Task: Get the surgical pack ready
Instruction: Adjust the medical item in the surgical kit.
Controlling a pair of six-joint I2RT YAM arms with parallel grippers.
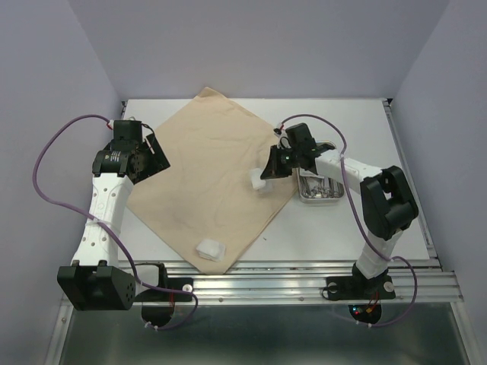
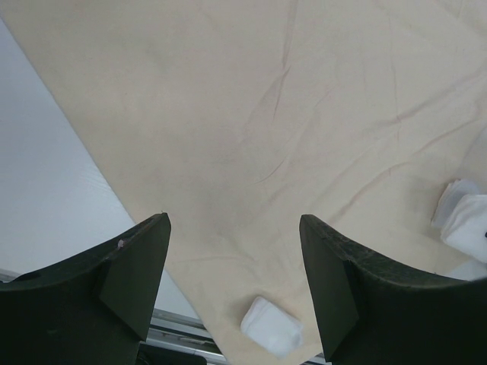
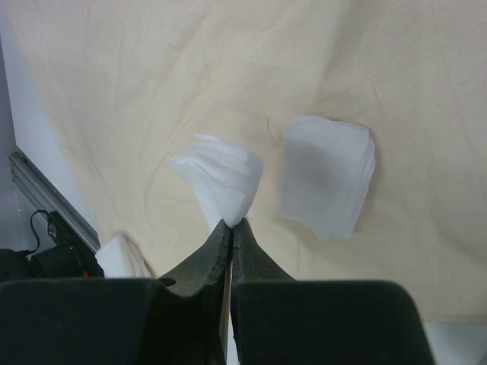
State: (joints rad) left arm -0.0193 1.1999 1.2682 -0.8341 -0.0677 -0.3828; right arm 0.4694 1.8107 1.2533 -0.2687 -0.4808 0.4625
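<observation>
Table (image 1: 365, 228): white top, both arms at its near edge.

Cloth (image 1: 209, 179): beige sheet spread flat on the table and turned like a diamond, with one corner at the near edge and one pointing right toward the tray. We see a few soft creases.

Left gripper (image 1: 156, 152): it hangs over the left side of the cloth. In the left wrist view the jaws stand wide apart with only cloth, table and a gauze pad lying on the cloth showing between them, so we record it as holding nothing.

Right gripper (image 1: 266, 173): it sits over the right corner of the cloth. The jaws are pressed together on the edge of a white gauze pad (image 3: 221, 179), and the free end of the pad fans out beyond the fingertips.

Tray (image 1: 319, 199): small steel tray on the bare table just right of the cloth, partly under the right arm. Metal instruments (image 1: 318, 185) lie inside, too small for us to tell apart.

Second gauze pad (image 3: 327, 175): flat on the cloth, just beside the held one.

Third gauze pad (image 1: 211, 249): on the cloth near its near corner.
</observation>
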